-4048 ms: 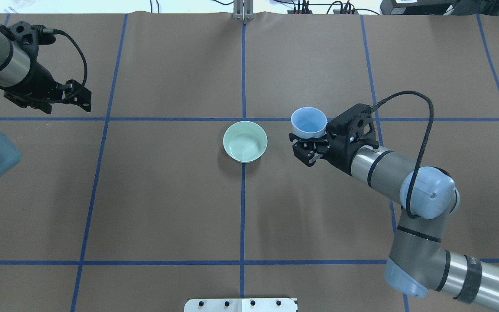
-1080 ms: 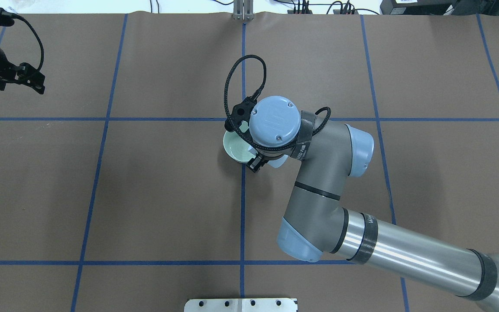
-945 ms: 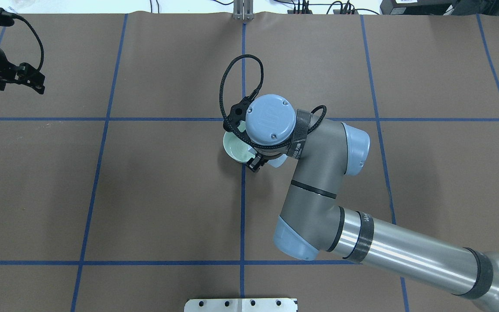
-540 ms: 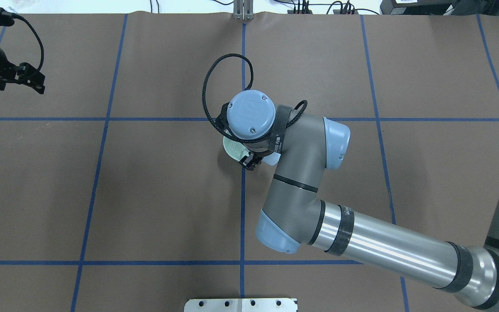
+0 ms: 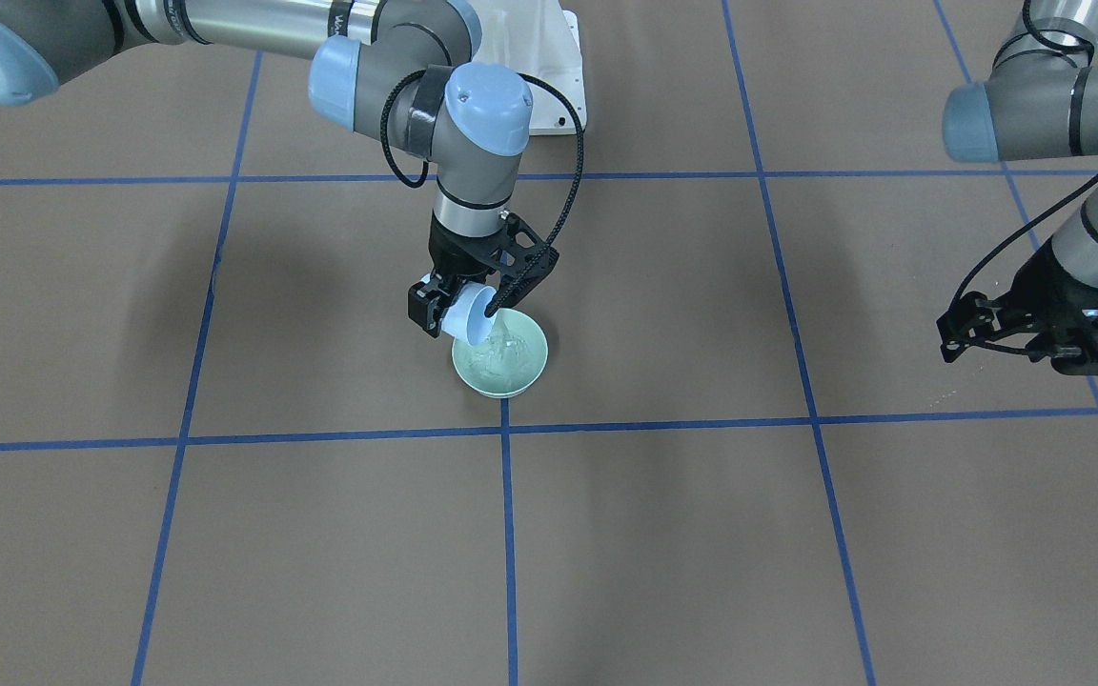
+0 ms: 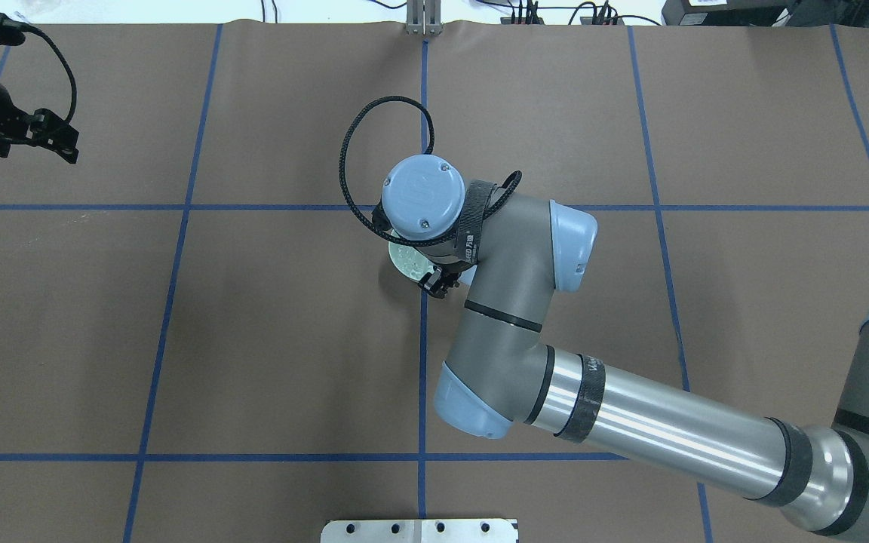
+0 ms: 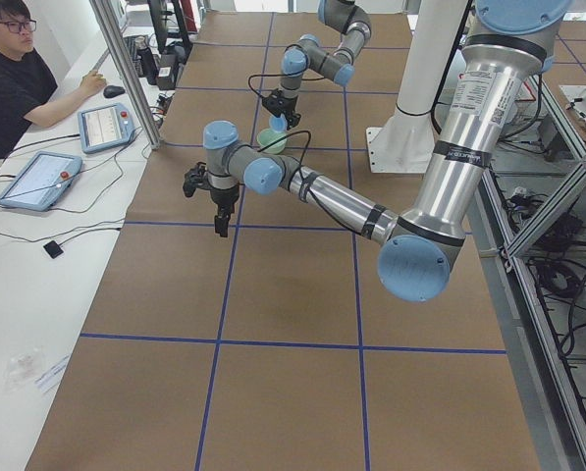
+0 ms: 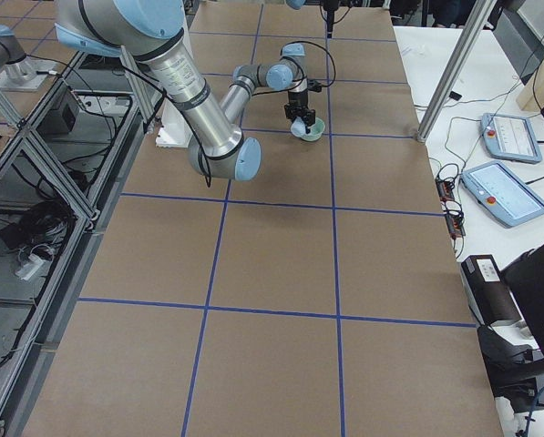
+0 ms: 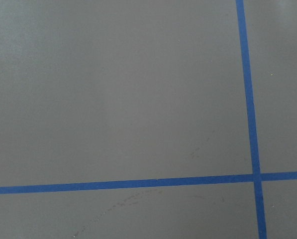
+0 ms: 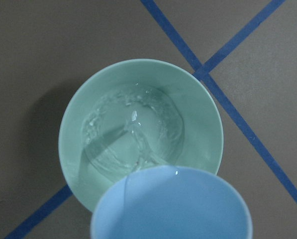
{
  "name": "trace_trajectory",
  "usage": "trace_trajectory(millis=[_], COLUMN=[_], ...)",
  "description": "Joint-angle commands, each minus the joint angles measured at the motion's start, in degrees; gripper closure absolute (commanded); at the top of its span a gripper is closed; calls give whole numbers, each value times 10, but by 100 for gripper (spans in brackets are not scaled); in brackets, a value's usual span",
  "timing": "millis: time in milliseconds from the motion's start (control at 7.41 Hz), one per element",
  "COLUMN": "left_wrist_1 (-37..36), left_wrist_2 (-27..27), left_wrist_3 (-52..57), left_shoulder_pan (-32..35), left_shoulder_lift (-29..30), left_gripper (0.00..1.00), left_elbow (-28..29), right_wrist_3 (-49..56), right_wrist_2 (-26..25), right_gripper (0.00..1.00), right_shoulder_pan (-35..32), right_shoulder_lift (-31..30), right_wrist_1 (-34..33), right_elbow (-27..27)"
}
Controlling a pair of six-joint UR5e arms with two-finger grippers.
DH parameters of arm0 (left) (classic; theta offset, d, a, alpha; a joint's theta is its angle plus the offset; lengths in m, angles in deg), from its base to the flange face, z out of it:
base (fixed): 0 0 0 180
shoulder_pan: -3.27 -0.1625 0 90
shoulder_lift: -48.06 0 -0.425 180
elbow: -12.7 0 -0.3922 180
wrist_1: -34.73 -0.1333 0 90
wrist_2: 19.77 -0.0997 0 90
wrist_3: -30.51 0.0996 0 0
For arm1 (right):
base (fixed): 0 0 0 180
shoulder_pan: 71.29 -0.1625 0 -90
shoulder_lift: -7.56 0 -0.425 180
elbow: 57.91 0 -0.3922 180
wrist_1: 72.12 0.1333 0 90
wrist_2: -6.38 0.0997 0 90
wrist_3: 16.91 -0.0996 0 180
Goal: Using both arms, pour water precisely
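Presently the right arm (image 6: 631, 430) reaches in over the middle of the tabletop (image 6: 253, 339), wrist pointing down. The right hand (image 5: 461, 310) is clamped on a pale blue cup (image 5: 470, 322), one finger on either side of it. The cup is tipped well over, its mouth turned toward a pale green bowl (image 5: 501, 391) and its lip hanging just over the bowl's near rim in the right wrist view.

Water (image 10: 133, 134) lies in the bottom of the bowl, rippled and glinting. A thin clear stream runs from the cup's lip down into it.

The bowl sits upright on the tabletop, just beside a crossing of the blue tape lines (image 10: 238, 124). In the overhead view the right wrist hides most of it.

The left arm (image 5: 1035, 95) is off at the robot's left side of the tabletop, well apart from the bowl. The left hand (image 5: 947, 340) hangs above bare brown paper, fingers apart and holding nothing. Its wrist camera sees only paper and tape.
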Motion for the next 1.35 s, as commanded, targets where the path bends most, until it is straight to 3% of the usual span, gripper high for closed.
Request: trace_trajectory(millis=[0, 270, 540, 1215], left_wrist_1=[0, 0, 0, 0], left_wrist_2=[1, 1, 1, 1], left_wrist_3=[-4, -6, -8, -10], left_shoulder_pan=[1, 1, 4, 4], left_shoulder_lift=[1, 3, 4, 5], left_gripper=[0, 0, 0, 0], left_elbow=[0, -1, -1, -9], right_wrist_3=[-5, -24, -93, -193], right_wrist_2=[0, 0, -1, 0], right_gripper=[100, 100, 100, 100], right_shoulder_pan=[0, -2, -5, -72], right_shoulder_lift=[0, -11, -76, -178], right_wrist_1=[10, 96, 288, 457], right_elbow=[-8, -9, -12, -127])
